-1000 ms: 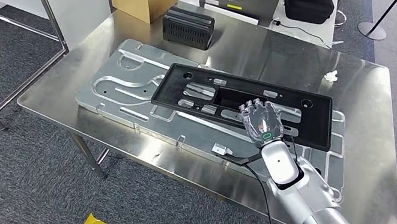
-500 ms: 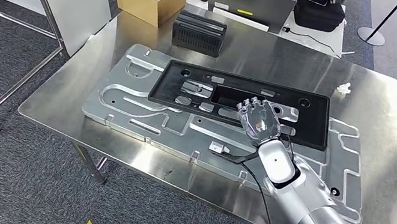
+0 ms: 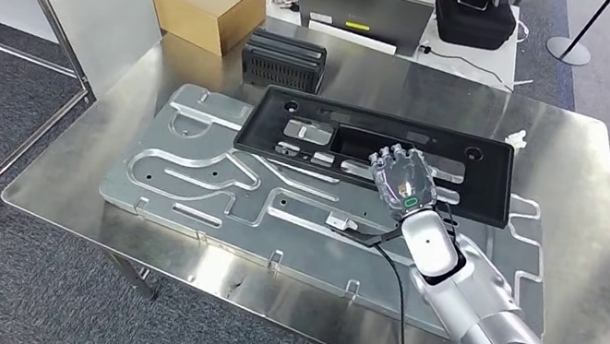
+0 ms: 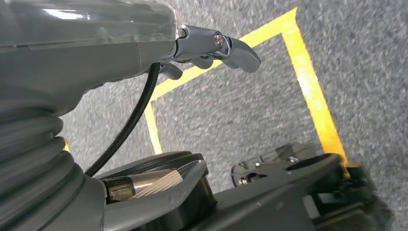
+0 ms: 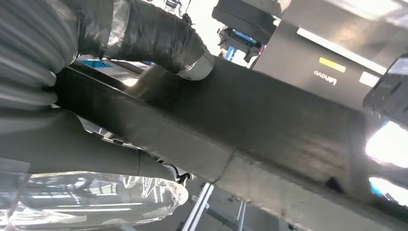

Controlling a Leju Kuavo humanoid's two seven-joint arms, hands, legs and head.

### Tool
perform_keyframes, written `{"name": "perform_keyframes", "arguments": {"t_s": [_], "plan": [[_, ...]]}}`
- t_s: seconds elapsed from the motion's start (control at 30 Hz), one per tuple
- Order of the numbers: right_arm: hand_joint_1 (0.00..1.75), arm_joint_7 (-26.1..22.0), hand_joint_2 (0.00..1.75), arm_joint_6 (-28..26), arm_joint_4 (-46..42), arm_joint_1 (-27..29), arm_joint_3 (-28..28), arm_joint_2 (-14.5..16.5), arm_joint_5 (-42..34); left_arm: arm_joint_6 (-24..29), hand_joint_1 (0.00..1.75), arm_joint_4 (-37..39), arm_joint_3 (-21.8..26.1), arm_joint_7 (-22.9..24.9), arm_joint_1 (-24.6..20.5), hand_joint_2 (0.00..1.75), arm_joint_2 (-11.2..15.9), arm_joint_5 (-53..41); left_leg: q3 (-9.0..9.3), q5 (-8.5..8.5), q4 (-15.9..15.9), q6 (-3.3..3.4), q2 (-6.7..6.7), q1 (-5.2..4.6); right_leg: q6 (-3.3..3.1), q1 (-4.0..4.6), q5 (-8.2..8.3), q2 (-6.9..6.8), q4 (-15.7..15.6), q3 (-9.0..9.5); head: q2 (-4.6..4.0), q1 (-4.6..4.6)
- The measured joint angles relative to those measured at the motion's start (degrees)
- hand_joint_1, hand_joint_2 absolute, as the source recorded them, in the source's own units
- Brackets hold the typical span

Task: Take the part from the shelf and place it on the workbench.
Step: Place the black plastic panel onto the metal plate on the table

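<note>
Behind the black panel that the right hand grips, a laptop reads "Lenovo"; left hand hangs empty, fingers apart.

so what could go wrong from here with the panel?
1. The right hand grips the long black plastic panel at one near edge, well off its middle, so the far end may sag, twist or slip.
2. The panel is held above the grooved aluminium fixture plate; an edge could catch on its raised tabs.
3. The black ribbed block stands just behind the panel; a push forward may knock it.
</note>
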Motion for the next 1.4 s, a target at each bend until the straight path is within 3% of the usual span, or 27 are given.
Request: {"name": "perform_keyframes", "arguments": {"t_s": [0.07,0.13,0.2,0.3,0.53,0.67,1.0,1.4], "plan": [[0.00,0.0,0.00,0.0,0.0,0.2,0.0,0.0,0.0,0.2,0.00,0.0,-0.3,0.0,0.0,1.75,0.1,-0.8,1.79,5.02,-6.3,-0.31,0.06,0.27,0.53,-0.22,-1.15,0.09,0.8,0.61,0.00,0.00],[0.00,0.1,0.00,-0.1,0.0,0.1,0.0,-0.1,0.0,0.2,0.00,0.0,-0.5,-0.1,-0.2,1.75,0.1,-1.3,4.16,7.60,-12.1,-0.21,0.04,0.27,1.28,-0.13,-2.19,0.21,1.7,0.64,0.00,-0.05],[0.00,0.2,0.00,-0.2,0.0,0.1,-0.1,-0.2,0.0,0.2,0.00,0.0,-0.6,-0.2,-0.2,1.75,0.1,-1.1,4.74,7.38,-13.5,0.19,-0.07,0.19,1.45,0.15,-2.56,0.29,2.2,0.34,0.00,-0.02],[0.00,0.3,0.00,-0.3,0.0,0.1,-0.3,-0.3,0.0,0.2,0.00,0.0,-0.6,-0.5,-0.1,1.75,0.1,-0.5,4.73,7.33,-13.8,0.54,-0.20,0.12,0.90,0.18,-2.49,0.25,1.8,0.47,0.00,0.08],[0.00,0.3,0.00,-0.3,0.0,0.0,-0.5,-0.4,0.0,0.2,0.00,0.0,-0.6,-0.6,-0.2,1.75,0.1,-0.3,4.77,7.02,-13.8,1.11,-0.25,-0.04,1.14,0.14,-2.47,0.18,1.2,0.80,0.00,0.08],[0.00,0.2,0.00,-0.2,0.0,0.0,-0.6,-0.4,0.0,0.1,0.00,0.0,-0.6,-0.6,-0.2,0.00,0.1,-0.3,4.78,7.03,-13.7,1.17,-0.23,-0.11,2.00,0.06,-2.43,0.19,1.1,0.80,0.00,0.08],[0.00,-1.1,0.00,0.6,-1.2,-3.2,-3.3,-1.9,0.0,-0.9,0.00,0.0,-0.6,-0.7,-0.2,0.00,0.1,-0.3,4.94,7.10,-13.9,1.23,-0.20,-0.09,2.26,0.19,-2.42,0.20,1.3,0.73,0.00,0.08],[0.00,-1.8,0.00,1.1,-1.6,-1.3,-3.7,-1.8,0.1,-1.6,0.00,0.0,-0.4,-0.9,-0.5,0.00,0.1,-0.4,5.12,7.15,-14.2,1.16,-0.19,-0.08,2.17,0.20,-2.48,0.24,1.3,0.74,0.00,0.08]]}}
